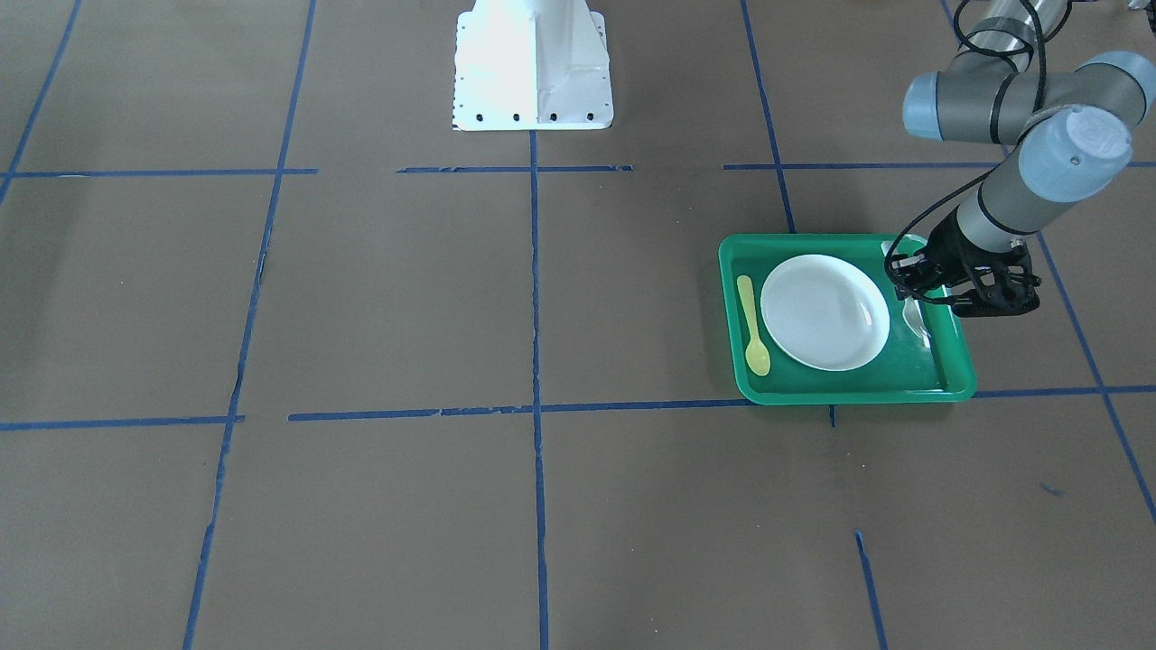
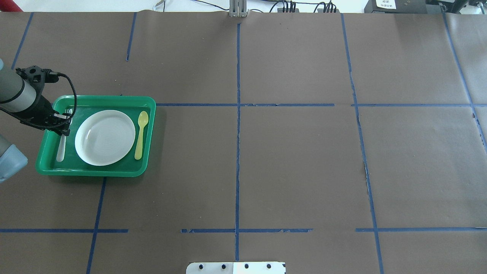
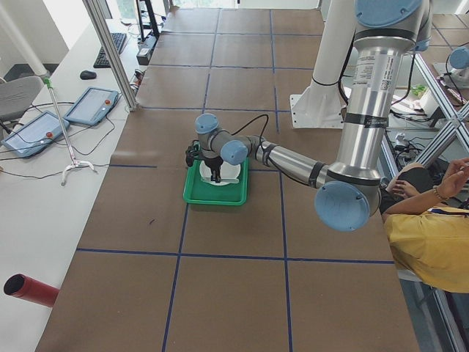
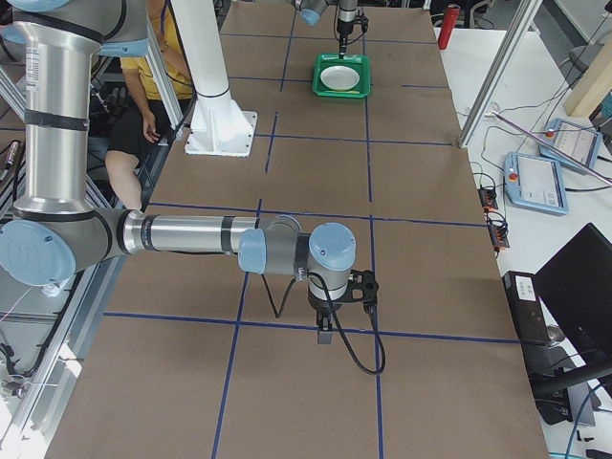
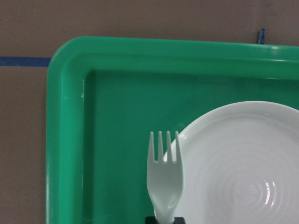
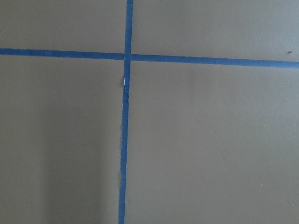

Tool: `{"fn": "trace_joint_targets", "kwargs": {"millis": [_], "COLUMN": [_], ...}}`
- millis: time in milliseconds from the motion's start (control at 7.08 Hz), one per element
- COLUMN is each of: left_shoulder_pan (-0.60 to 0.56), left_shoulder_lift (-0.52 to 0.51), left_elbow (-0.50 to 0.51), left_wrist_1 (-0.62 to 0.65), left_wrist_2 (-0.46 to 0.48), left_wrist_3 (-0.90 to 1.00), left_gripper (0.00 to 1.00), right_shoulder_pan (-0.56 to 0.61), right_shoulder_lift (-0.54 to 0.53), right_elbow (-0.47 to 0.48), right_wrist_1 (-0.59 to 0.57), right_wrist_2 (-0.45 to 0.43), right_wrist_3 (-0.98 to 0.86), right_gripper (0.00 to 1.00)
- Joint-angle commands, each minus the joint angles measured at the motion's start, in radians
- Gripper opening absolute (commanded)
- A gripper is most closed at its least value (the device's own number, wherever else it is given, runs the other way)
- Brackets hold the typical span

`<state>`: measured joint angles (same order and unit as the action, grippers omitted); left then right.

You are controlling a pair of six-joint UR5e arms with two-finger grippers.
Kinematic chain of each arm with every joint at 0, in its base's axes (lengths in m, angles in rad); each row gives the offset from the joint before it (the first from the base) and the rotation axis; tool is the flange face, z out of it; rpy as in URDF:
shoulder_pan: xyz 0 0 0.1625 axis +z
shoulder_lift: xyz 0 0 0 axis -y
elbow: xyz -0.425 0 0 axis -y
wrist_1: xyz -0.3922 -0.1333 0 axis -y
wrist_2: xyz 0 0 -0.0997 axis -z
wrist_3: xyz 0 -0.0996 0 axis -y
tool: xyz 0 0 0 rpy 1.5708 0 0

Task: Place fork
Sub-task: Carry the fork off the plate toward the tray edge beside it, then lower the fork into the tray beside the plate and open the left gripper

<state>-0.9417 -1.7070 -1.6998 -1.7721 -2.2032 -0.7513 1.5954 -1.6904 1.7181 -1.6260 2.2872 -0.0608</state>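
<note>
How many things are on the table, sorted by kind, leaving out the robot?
tray: 1
plate: 1
spoon: 1
fork: 1
total: 4

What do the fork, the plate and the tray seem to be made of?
Fork: probably plastic, pale whitish, smooth, with short moulded tines.
Plate: white and glossy, with a light glint and moulded rings; probably plastic, ceramic not excluded.
Tray: green plastic by its look, smooth and slightly shiny, with a rounded moulded rim.
</note>
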Motion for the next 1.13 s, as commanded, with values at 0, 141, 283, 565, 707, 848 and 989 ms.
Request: {"fn": "trace_joint_targets", "kwargs": {"millis": [0, 141, 283, 565, 707, 848, 989], "left_shoulder_pan": [0.004, 0.004, -0.002, -0.009, -0.009, -0.009, -0.009], "left_shoulder_lift": [-0.023, -0.049, -0.06, -0.068, -0.074, -0.075, -0.075], "left_elbow": [0.06, 0.106, 0.115, 0.155, 0.166, 0.17, 0.17], "left_wrist_1": [-0.001, -0.003, -0.003, -0.009, -0.018, -0.02, -0.03], "left_wrist_2": [-0.001, -0.001, -0.001, -0.003, -0.003, -0.003, -0.003], "left_wrist_3": [0.032, 0.033, 0.032, 0.032, 0.027, 0.03, 0.032], "left_gripper": [0.0, 0.0, 0.0, 0.0, 0.0, 0.0, 0.23], "right_shoulder_pan": [0.0, 0.0, 0.0, 0.0, 0.0, 0.0, 0.0], "right_shoulder_lift": [0.0, 0.0, 0.0, 0.0, 0.0, 0.0, 0.0], "right_elbow": [0.0, 0.0, 0.0, 0.0, 0.0, 0.0, 0.0], "right_wrist_1": [0.0, 0.0, 0.0, 0.0, 0.0, 0.0, 0.0], "right_wrist_2": [0.0, 0.0, 0.0, 0.0, 0.0, 0.0, 0.0], "right_wrist_3": [-0.001, -0.001, -0.001, -0.001, -0.001, -0.001, -0.001], "right_gripper": [1.0, 1.0, 1.0, 1.0, 1.0, 1.0, 1.0]}}
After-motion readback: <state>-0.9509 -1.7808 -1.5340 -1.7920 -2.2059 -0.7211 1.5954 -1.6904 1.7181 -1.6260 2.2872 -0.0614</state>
